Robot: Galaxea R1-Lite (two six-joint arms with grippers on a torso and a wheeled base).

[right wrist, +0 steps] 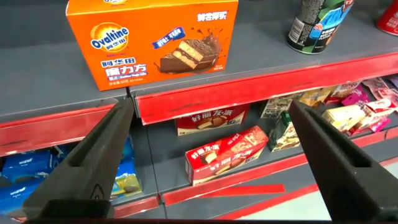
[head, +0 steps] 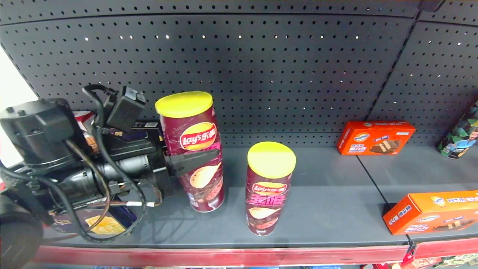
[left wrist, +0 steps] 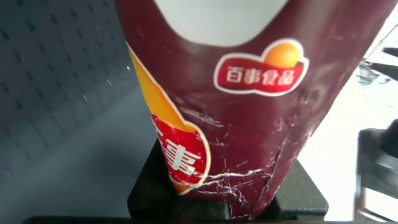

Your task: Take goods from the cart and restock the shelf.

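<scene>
A maroon chips can point(head: 192, 149) with a yellow lid is held slightly tilted above the grey shelf point(head: 328, 209), left of centre. Its base is above the shelf surface. My left gripper point(head: 196, 158) is shut on its middle from the left; one black finger point(head: 194, 160) crosses the front of the can. In the left wrist view the same can point(left wrist: 249, 106) sits between the fingers. A second, matching can point(head: 269, 188) stands upright and free, just right of the first and nearer the front. My right gripper point(right wrist: 210, 112) hangs open in front of a lower shelf, holding nothing.
Two orange snack boxes point(head: 375, 137) point(head: 433, 211) lie at the right, and a dark printed can point(head: 461, 138) stands at the far right. Flat boxes point(head: 101, 222) lie under the left arm. The perforated back panel point(head: 261, 74) closes the rear. Bare shelf lies between the second can and the boxes.
</scene>
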